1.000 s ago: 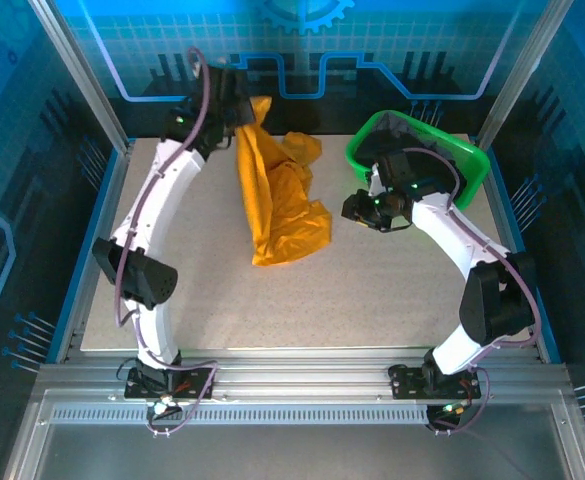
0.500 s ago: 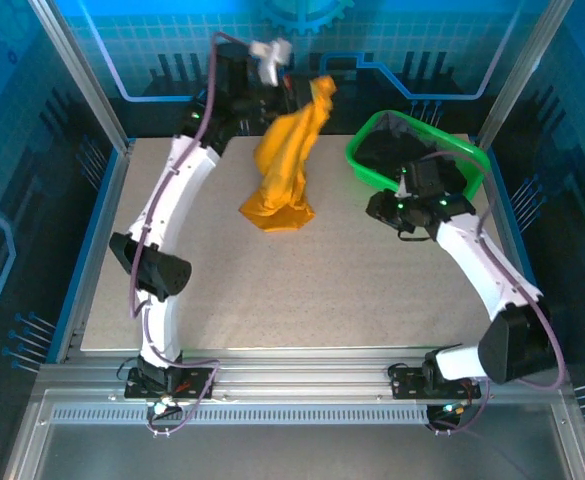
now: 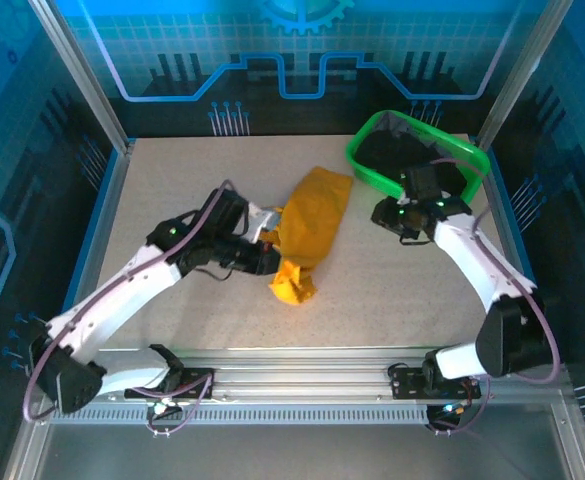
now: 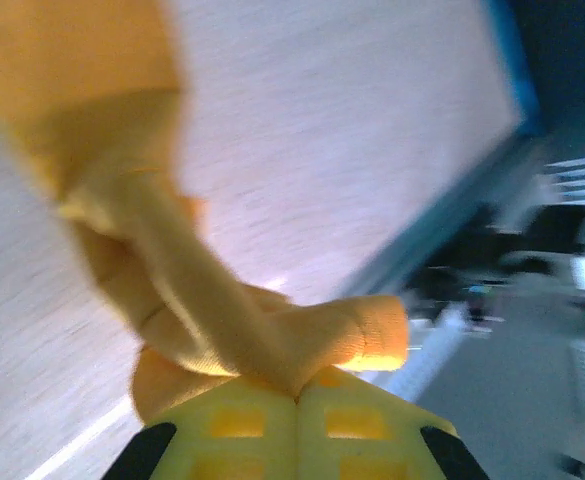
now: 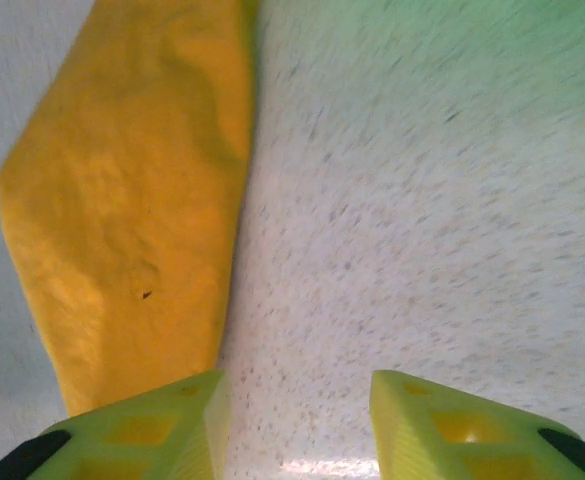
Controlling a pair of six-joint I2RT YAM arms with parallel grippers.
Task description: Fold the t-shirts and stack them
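The orange-yellow t-shirt (image 3: 310, 228) lies bunched in a long strip across the middle of the table. My left gripper (image 3: 269, 252) is at its left edge, shut on a twisted fold of that shirt (image 4: 262, 330), the jaws pressed together with cloth coming out between them. My right gripper (image 3: 384, 215) hovers just right of the shirt, open, with bare tabletop between its fingers (image 5: 162, 425); the shirt (image 5: 132, 190) lies to the left in the right wrist view. Black t-shirts (image 3: 402, 155) sit piled in the green basket.
The green mesh basket (image 3: 367, 140) stands at the back right corner, right behind my right arm. Blue rails edge the table (image 3: 172, 190) left and right, and an aluminium frame runs along the near side.
My left arm swung from high at the back down to the table's middle, dragging the orange-yellow shirt from hanging to lying on the surface. The right gripper shifted slightly.
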